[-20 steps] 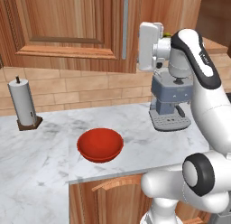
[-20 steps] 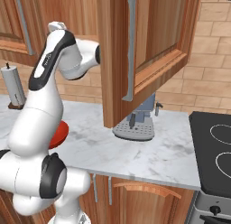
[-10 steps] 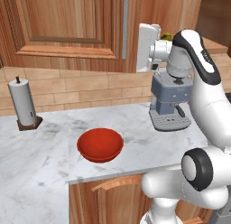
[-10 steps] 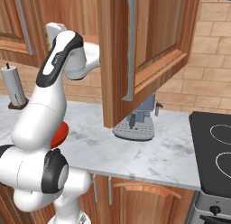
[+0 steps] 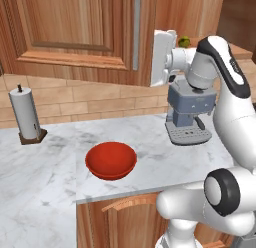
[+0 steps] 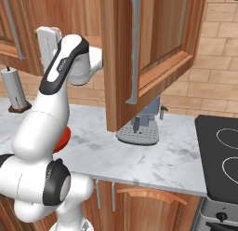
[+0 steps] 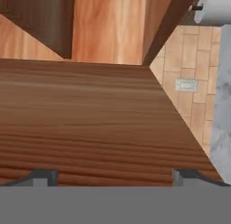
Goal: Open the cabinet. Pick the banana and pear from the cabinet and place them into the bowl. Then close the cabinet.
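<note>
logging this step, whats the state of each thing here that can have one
cabinet: right door swung open, left door partly open
gripper: open, holding nothing, facing a wooden panel
bowl: upright on the counter, nothing in it
pear: on the cabinet shelf beside the hand, not yet picked
paper-towel roll: upright on its holder
coffee machine: upright on the counter under the cabinet

Pear [image 5: 184,41] in plain view beside the robot's hand in the left view; bowl [image 6: 65,136] largely masked by arm only in the right view; cabinet [image 5: 75,32] cropped at top edge.
</note>
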### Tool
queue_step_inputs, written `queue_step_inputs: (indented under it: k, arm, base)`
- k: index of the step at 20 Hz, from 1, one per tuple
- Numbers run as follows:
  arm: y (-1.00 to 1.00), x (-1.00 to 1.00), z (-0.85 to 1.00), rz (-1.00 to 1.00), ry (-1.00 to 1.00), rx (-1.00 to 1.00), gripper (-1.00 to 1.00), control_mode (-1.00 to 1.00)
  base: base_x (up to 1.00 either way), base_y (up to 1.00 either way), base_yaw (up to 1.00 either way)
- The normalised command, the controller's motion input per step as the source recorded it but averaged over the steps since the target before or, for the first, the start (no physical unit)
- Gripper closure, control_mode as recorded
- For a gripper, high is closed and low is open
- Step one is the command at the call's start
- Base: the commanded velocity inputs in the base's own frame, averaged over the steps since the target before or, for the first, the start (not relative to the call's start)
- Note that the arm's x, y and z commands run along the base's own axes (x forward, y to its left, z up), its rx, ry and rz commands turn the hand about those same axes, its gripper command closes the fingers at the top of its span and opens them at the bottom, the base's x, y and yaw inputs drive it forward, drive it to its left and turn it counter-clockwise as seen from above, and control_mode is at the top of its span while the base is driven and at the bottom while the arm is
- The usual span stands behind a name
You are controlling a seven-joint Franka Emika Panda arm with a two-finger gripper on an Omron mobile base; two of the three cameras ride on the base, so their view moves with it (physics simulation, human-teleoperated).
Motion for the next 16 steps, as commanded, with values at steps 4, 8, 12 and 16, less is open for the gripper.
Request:
queue_step_inputs:
  k: [4, 8, 12, 16]
  arm:
    - [0.13, -0.8, 0.0, 0.26, 0.0, 0.0, -1.0, -1.0]
    - [0.16, -0.67, 0.0, 0.21, 0.0, 0.02, -1.0, -1.0]
    - [0.21, -0.35, 0.0, 0.13, 0.0, 0.03, -1.0, -1.0]
    - [0.28, -0.3, 0.01, 0.1, 0.0, 0.02, -1.0, -1.0]
  base:
    - [0.0, 0.0, 0.0]
    - [0.0, 0.0, 0.0]
    - [0.0, 0.0, 0.0]
    - [0.0, 0.0, 0.0]
